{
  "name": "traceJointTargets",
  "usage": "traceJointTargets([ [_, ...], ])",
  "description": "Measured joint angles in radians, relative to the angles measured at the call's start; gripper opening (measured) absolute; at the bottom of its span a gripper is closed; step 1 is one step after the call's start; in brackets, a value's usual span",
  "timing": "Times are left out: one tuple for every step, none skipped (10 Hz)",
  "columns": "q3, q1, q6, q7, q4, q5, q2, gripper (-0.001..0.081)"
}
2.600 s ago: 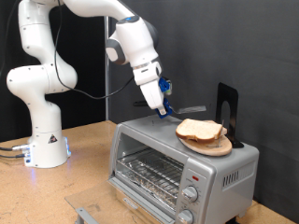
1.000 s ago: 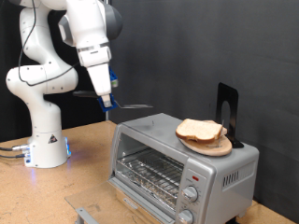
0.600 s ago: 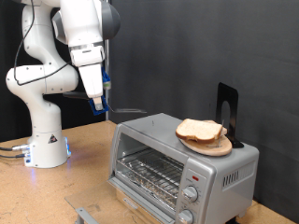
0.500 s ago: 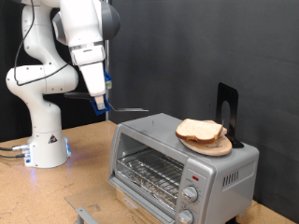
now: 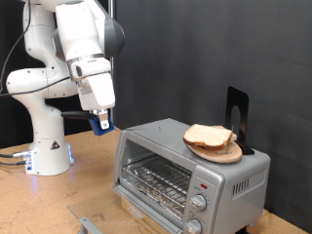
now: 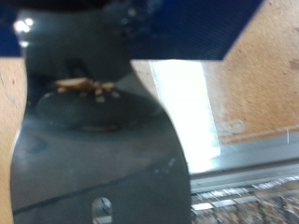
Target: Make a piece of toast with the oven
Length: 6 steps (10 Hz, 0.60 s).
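Two pale slices of toast (image 5: 209,136) lie stacked on a round wooden plate (image 5: 230,154) on top of the silver oven (image 5: 185,175). My gripper (image 5: 101,123), with blue fingers, hangs to the exterior view's left of the oven, level with its top and apart from it. In the wrist view the gripper (image 6: 121,23) is shut on a dark metal spatula (image 6: 93,140) whose blade fills the picture and carries a few crumbs (image 6: 84,86). The spatula is hard to make out in the exterior view. The oven's wire rack (image 5: 154,180) shows at its front.
A black upright stand (image 5: 237,112) sits on the oven behind the plate. The robot's white base (image 5: 47,146) stands on the wooden table (image 5: 68,190) at the exterior view's left. A small grey part (image 5: 90,223) lies at the table's front.
My gripper has left the oven top and the toast and swung to the exterior view's left. The toast and plate have not moved.
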Motion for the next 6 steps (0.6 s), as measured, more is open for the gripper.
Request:
traceJointTargets([
  [0.004, -0.021, -0.005, 0.084, 0.041, -0.031, 0.048, 0.04],
  [0.017, -0.036, -0.016, 0.168, 0.089, -0.053, 0.103, 0.04],
  [0.015, -0.033, -0.016, 0.121, 0.083, -0.045, 0.097, 0.04],
  [0.01, -0.028, -0.018, 0.057, 0.075, -0.021, 0.09, 0.04],
  [0.01, -0.027, -0.02, 0.027, 0.073, -0.007, 0.087, 0.04],
  [0.013, -0.027, -0.035, 0.027, 0.082, -0.014, 0.093, 0.04],
])
